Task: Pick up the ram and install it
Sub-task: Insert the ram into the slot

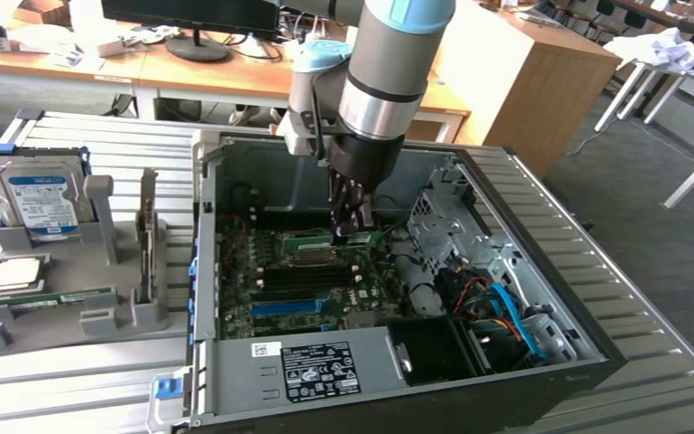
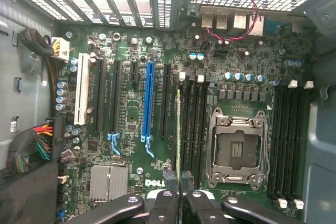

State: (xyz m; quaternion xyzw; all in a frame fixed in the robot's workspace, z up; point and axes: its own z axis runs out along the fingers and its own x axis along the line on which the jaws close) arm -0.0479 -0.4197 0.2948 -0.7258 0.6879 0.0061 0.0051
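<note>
My gripper (image 1: 350, 233) reaches down into the open computer case (image 1: 220, 271), low over the motherboard (image 2: 131, 40). It is shut on the ram (image 2: 178, 129), a thin green stick seen edge-on between the black fingers (image 2: 167, 208). In the exterior view the ram (image 1: 308, 239) shows as a green strip to either side of the fingertips. It runs along the black memory slots (image 2: 195, 129) beside the empty processor socket (image 2: 233, 148). Whether it touches a slot I cannot tell.
On the exterior view's left, a grey holder (image 1: 82, 316) carries a blue-labelled hard drive (image 1: 40, 201), a square silver processor (image 1: 15, 271) and another green stick (image 1: 64, 297). Inside the case are a drive cage (image 1: 444, 212), cables (image 1: 504, 307) and a blue expansion slot (image 2: 149, 98).
</note>
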